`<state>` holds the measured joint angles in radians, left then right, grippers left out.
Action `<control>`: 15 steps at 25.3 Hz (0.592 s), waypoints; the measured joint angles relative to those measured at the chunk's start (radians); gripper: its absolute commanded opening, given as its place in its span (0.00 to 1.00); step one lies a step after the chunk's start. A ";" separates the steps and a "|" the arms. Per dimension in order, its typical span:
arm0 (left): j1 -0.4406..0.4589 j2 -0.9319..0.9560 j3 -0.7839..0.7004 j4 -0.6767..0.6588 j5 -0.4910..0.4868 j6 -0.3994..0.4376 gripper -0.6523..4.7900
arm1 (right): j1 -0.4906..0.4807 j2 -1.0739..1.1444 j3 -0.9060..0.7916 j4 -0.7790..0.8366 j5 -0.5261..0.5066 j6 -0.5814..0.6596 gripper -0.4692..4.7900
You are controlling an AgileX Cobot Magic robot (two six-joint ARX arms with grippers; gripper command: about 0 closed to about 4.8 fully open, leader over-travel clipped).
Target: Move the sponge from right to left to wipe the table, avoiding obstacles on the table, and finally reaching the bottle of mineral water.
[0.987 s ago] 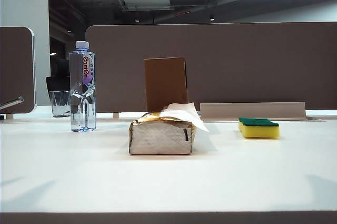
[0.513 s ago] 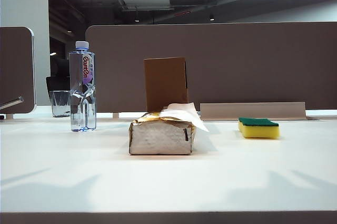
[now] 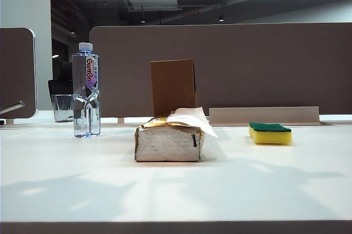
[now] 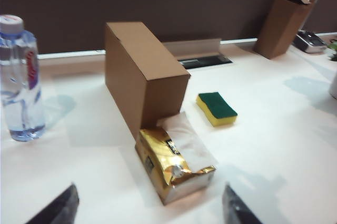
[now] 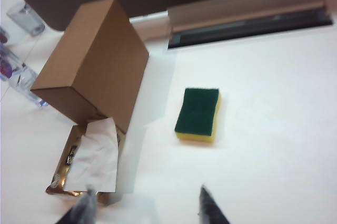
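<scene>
The yellow sponge [image 3: 269, 133] with its green layer up lies on the right of the white table [image 3: 176, 190]. A gold-and-white tissue pack [image 3: 168, 143] sits in the middle, with the upright brown cardboard box [image 3: 172, 87] right behind it. The bottle of mineral water [image 3: 86, 91] stands at the left. Neither gripper shows in the exterior view. My left gripper [image 4: 150, 187] hangs open above the table on the near side of the tissue pack [image 4: 176, 163]. My right gripper [image 5: 146, 190] is open and empty, short of the sponge [image 5: 198, 113] and beside the tissue pack [image 5: 89, 163].
A short glass tumbler [image 3: 62, 107] stands behind the bottle. A raised grey cable flap [image 3: 264, 115] runs along the back edge behind the sponge. A second brown box [image 4: 284, 23] stands far off to the right. Brown partition panels close the back.
Arm shadows have spread across the front of the table, on both sides. Sponge, tissue pack, box and bottle have not moved.
</scene>
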<state>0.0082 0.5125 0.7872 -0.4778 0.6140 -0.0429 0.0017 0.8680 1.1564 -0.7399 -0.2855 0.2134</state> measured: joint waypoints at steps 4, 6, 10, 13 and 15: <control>0.000 0.029 0.000 -0.013 0.024 0.000 0.83 | 0.000 0.152 0.079 -0.040 -0.030 0.003 0.63; 0.000 0.043 0.007 -0.016 0.036 -0.001 0.87 | -0.001 0.221 0.094 -0.049 -0.058 0.003 0.63; 0.000 0.116 0.097 -0.051 0.038 -0.002 0.87 | -0.002 0.378 0.098 -0.037 -0.128 0.003 0.63; 0.000 0.170 0.152 -0.073 0.040 -0.002 0.87 | -0.002 0.477 0.098 0.002 -0.173 0.003 0.65; 0.000 0.206 0.171 -0.078 0.055 -0.003 0.87 | -0.002 0.541 0.098 0.039 -0.184 0.003 0.72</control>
<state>0.0078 0.7185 0.9577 -0.5560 0.6685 -0.0456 -0.0006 1.4090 1.2541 -0.7010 -0.4698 0.2169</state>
